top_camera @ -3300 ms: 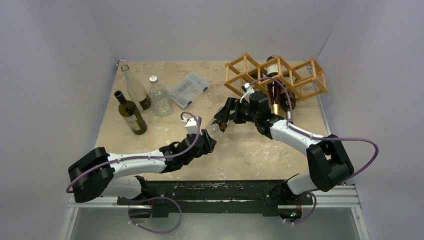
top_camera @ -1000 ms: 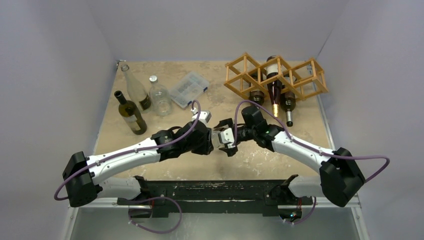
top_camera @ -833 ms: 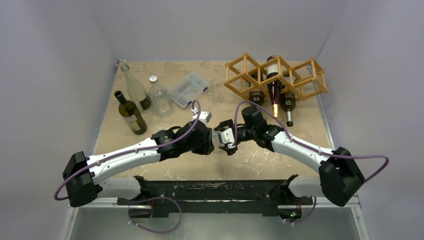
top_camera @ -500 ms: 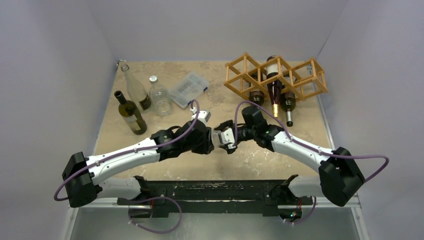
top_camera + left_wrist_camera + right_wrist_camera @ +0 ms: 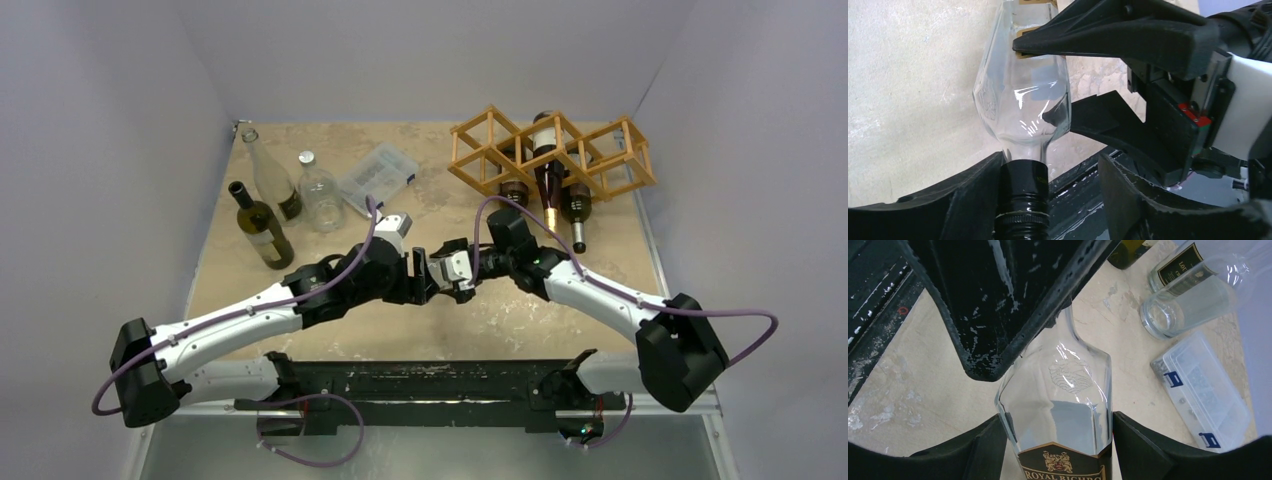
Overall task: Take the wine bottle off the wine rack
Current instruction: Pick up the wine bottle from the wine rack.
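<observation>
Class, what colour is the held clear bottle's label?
Black with gold edging and lettering; the label of the clear bottle shows best in the right wrist view.

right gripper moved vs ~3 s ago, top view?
Yes. The right gripper, shut on the clear bottle, has pulled away from the wine rack toward the arm bases at the near edge.
</observation>
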Available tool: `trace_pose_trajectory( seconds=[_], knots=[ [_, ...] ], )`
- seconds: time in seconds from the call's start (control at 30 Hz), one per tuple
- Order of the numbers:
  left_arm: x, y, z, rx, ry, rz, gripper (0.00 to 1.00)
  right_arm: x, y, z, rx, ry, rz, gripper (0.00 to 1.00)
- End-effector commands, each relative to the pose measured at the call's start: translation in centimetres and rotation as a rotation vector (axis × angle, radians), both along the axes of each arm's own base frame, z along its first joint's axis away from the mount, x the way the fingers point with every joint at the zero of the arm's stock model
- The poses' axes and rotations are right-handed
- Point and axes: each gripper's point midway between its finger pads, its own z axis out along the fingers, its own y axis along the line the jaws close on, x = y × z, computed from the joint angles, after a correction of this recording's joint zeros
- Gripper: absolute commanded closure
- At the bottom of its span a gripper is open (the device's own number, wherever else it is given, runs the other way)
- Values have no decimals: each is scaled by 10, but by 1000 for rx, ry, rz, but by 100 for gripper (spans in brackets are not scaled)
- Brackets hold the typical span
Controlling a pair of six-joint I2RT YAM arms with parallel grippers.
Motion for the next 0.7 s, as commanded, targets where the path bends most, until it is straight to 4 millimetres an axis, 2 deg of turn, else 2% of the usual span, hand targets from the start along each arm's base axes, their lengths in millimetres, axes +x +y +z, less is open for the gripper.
trace_pose_trajectory(
  seconds=[0.0, 0.3, 0.47, 0.67],
  knots=[
    [8, -7, 33, -108, -82, 5, 30, -1, 5, 11, 39, 63, 11, 71],
    [9, 3, 48, -143, -181, -1, 17, 1, 3, 21, 76, 114, 0, 73],
    [13, 10, 41, -131, -176, 42, 19, 3, 3, 25, 96, 136, -9, 73],
    [16, 14, 42, -202, -191, 99, 24, 5, 2, 31, 123, 171, -20, 74]
  ],
)
